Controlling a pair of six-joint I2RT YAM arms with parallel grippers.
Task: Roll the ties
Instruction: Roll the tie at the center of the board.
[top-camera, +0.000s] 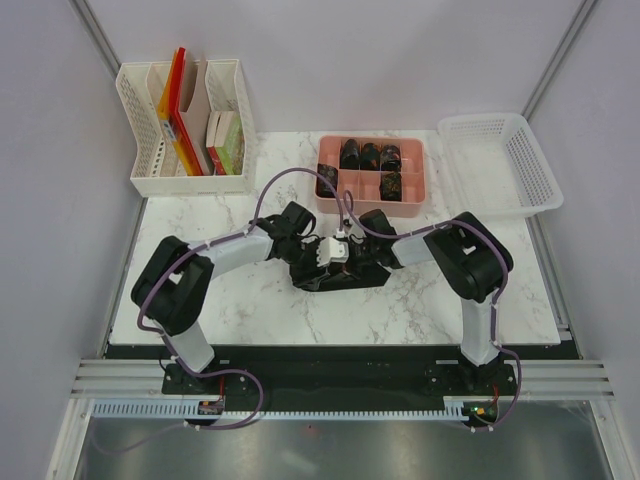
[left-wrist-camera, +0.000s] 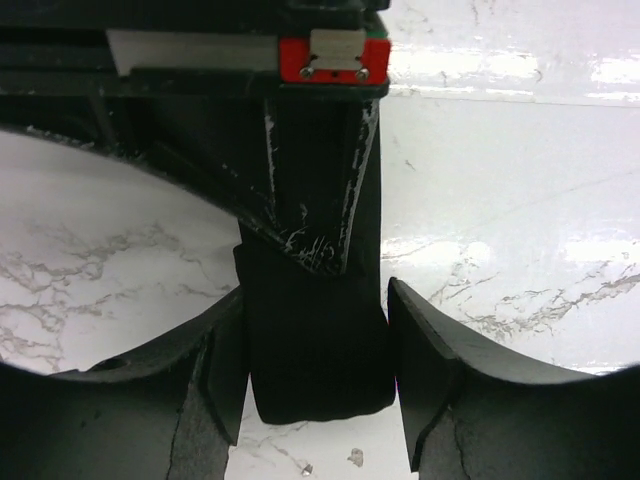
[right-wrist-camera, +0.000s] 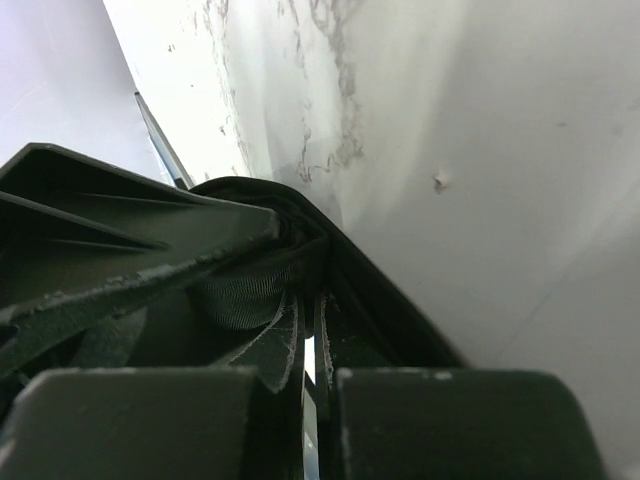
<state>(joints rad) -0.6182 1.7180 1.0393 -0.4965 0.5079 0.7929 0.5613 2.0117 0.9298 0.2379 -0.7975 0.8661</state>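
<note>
Several rolled dark fabric ties (top-camera: 370, 157) sit in the pink plastic compartment tray (top-camera: 372, 140) at the worktop's far edge. At the centre, one blackish fabric tie (top-camera: 340, 277) is left (I judge half-rolled). The right gripper (top-camera: 354, 254) pinches it, and the left gripper (left-wrist-camera: 318, 385) is spread around it.

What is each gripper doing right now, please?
Left gripper: jaws either side of the tie; grip cannot be told.
Right gripper: closed on the tie.
</note>
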